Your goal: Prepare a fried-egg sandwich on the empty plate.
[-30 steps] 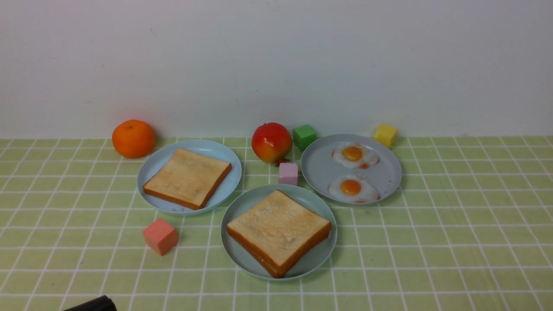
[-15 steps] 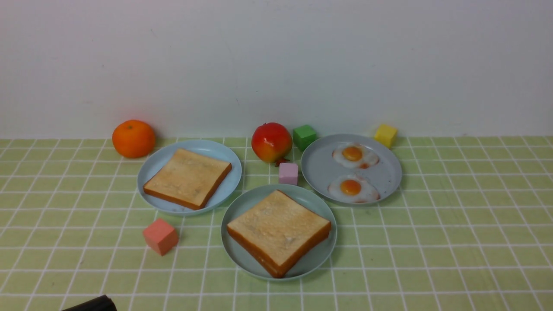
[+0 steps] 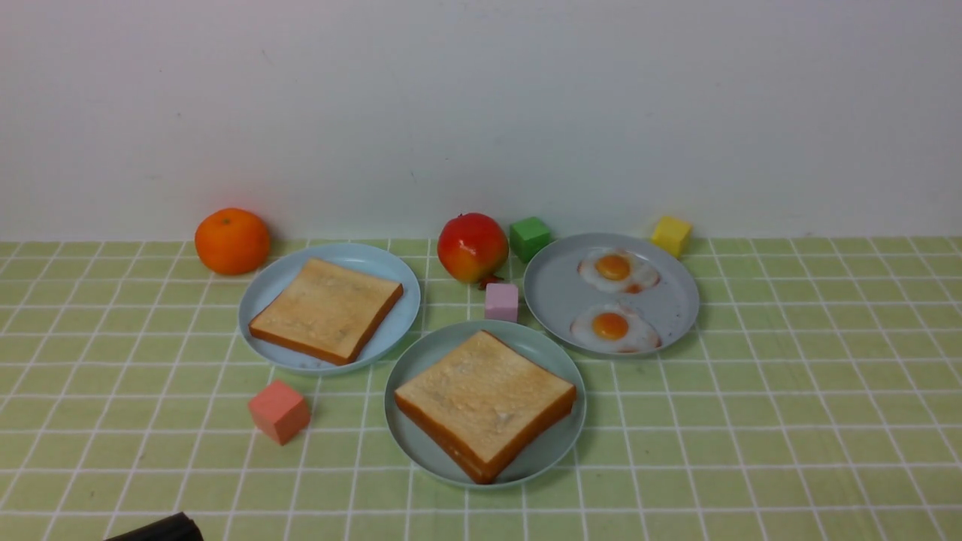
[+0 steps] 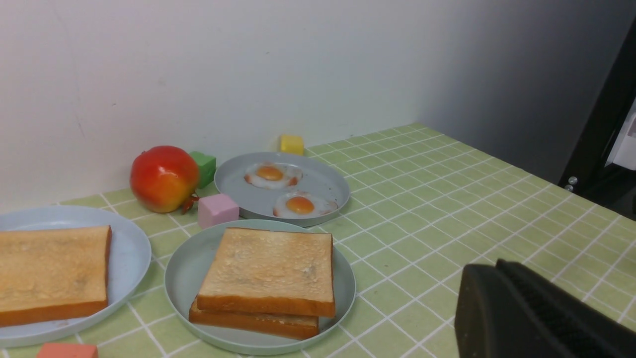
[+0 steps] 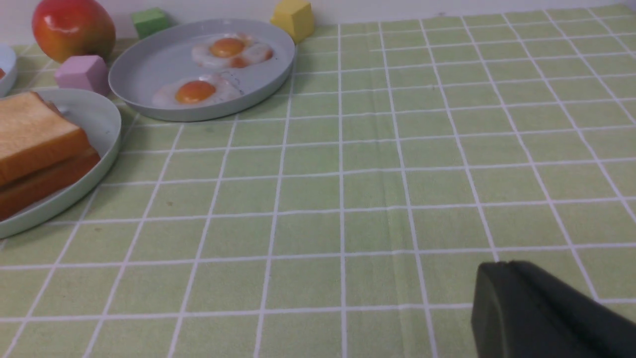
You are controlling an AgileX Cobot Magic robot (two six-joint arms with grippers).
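Well, from my seat the stacking looks done, so the step in hand, as I judge it, is a clean retreat and a check. The fried-egg sandwich (image 3: 485, 402) sits on the plate (image 3: 412, 376), mid-tabletop and nearer the front edge than the other two plates.

The right gripper (image 5: 536, 308) is closed with nothing in it, low over bare cloth, well apart from the plate. The left gripper (image 4: 521, 308) carries nothing I can see. Only part of it shows, and I cannot tell whether its jaws are parted.

To do this well I would lift both arms away from the plate rather than across it. The pink cube (image 3: 501, 301) lies just behind the rim, and a nudge there could shift the stack.

The sandwich shows as two square golden-brown slices with darker crusts. The top slice (image 4: 268, 263) lies flat but turned slightly askew on the lower slice (image 4: 253, 323), whose corner pokes out. No egg white shows between them, so I cannot confirm the filling. Two fried eggs (image 3: 612, 297) lie on the grey plate (image 3: 556, 293) toward the rear right.
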